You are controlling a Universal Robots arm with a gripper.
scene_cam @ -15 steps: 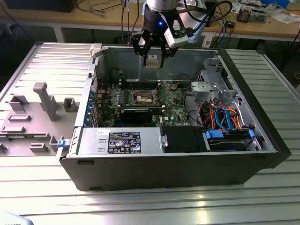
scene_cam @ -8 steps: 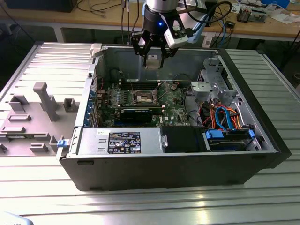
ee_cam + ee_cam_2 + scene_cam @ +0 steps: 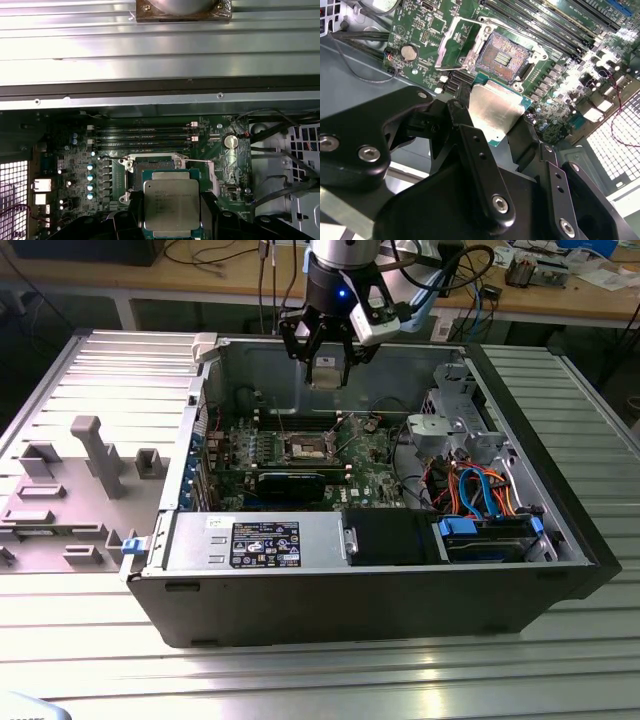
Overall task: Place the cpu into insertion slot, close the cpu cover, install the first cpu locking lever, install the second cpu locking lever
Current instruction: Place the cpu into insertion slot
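Arm (image 3: 338,280) points down, jaws clamped on the cpu (image 3: 495,115)

Your gripper (image 3: 492,127) has the cpu (image 3: 495,110) pinched between its black fingers, silver top showing, tilted above the green motherboard (image 3: 435,22). Just beyond it the insertion slot (image 3: 502,59) lies bare, with the cpu cover (image 3: 445,42) open beside it.

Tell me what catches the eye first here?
A black gripper hangs inside an open computer case, pinching the cpu, a small silver square. Below it on the green motherboard, the socket lies bare with its metal frame lifted open.
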